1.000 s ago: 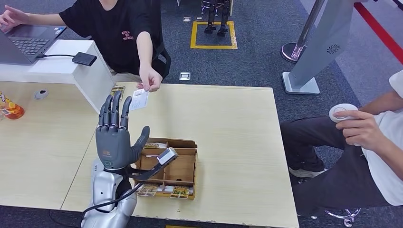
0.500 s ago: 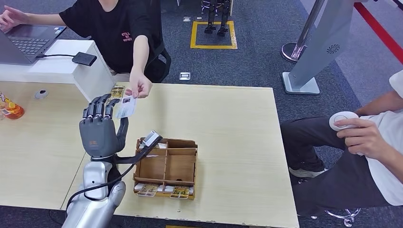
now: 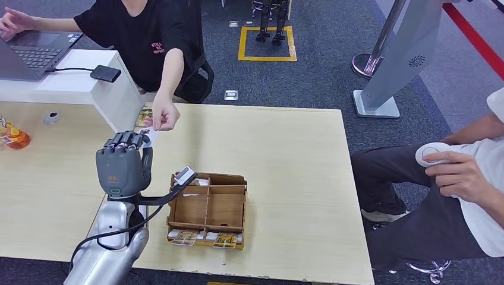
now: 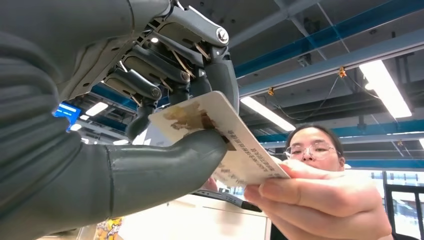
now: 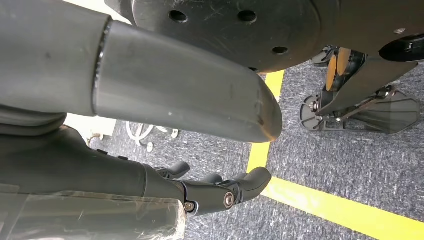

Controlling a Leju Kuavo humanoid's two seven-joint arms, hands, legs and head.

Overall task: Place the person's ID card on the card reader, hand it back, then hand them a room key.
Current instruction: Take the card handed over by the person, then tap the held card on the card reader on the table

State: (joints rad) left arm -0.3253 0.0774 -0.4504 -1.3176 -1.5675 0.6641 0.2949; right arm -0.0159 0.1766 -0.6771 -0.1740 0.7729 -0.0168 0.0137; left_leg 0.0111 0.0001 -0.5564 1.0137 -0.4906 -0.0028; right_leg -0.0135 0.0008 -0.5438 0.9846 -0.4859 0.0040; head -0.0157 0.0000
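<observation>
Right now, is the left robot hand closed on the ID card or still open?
Closed on it. The left robot hand pinches the ID card between thumb and fingers, while the person's hand holds the other end.

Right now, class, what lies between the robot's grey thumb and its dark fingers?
The left wrist view shows the white printed ID card between the left hand's thumb and fingers; the person's hand holds its other end.
</observation>
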